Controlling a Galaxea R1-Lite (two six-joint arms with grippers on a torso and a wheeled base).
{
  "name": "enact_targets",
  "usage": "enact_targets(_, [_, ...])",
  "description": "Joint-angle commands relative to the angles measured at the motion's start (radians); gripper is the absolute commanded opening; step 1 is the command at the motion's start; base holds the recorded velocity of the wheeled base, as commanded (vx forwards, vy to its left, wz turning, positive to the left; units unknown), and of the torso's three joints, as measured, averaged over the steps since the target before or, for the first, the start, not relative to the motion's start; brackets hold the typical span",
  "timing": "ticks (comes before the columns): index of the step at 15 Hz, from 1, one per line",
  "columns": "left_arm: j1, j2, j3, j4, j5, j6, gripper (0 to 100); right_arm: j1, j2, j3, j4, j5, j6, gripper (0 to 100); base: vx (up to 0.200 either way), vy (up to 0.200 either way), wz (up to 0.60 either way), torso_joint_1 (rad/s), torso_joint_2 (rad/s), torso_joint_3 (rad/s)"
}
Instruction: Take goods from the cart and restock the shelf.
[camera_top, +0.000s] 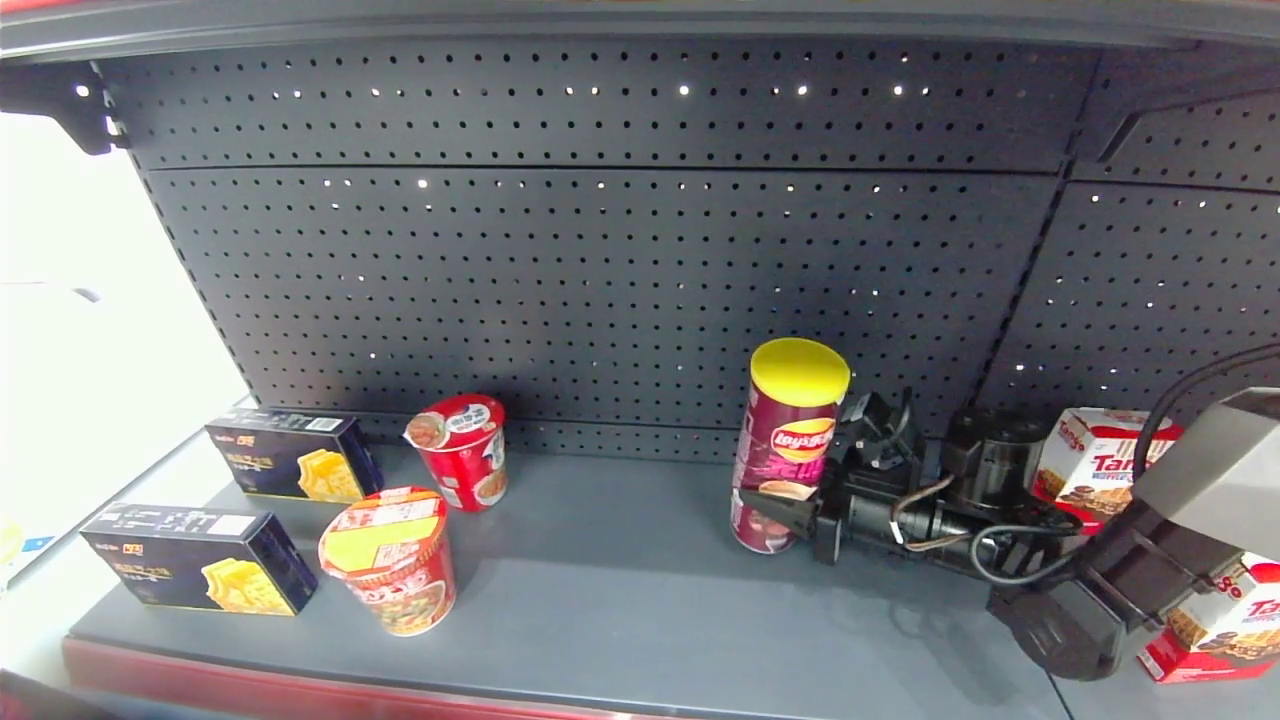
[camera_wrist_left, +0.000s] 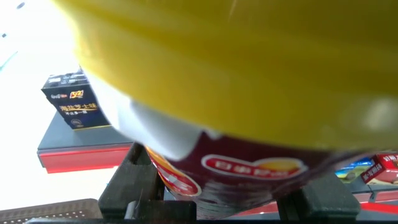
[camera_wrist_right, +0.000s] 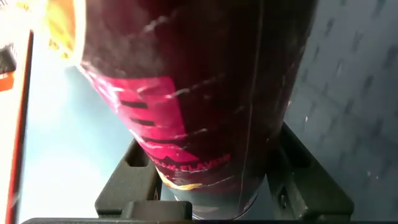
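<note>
Horizontally, right end effector grips chip can.

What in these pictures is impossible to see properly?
- Head view: the right claw covers the lower side of the maroon cardboard crisp tube with yellow lid.
- Left wrist view: a second yellow-lidded maroon tube, in the left claw, hides most of the grey shelf.
- Head view: the picture's edge cuts off the red-and-white wafer box.

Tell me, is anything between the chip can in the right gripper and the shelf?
Nothing I can see. The right gripper holds the chip can at the shelf, with bare shelf around its foot. The noodle cups stand apart on its left, the wafer boxes on its right.
</note>
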Motion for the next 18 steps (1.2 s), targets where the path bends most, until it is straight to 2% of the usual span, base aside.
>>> enact_targets(1, [0.0,-0.008,0.001,-0.001,0.001,0.0,0,0.012,-0.063,0.115,-0.047,-0.02,0.002,0,0.0,0.0,0.0,0.0,0.0,0.0])
enact_targets(10, [0.0,-0.02,0.008,0.001,0.019,0.0,0,0.088,-0.2,0.248,-0.047,-0.216,0.014,0,0.0,0.0,0.0,0.0,0.0,0.0])
enact_targets(13, [0.0,-0.022,0.014,0.001,0.019,0.0,0,0.113,-0.214,0.296,-0.055,-0.256,0.022,0,0.0,0.0,0.0,0.0,0.0,0.0])
enact_targets(18, [0.0,-0.029,0.029,0.001,0.02,0.0,0,0.148,-0.224,0.388,-0.119,-0.267,0.054,0,0.0,0.0,0.0,0.0,0.0,0.0])
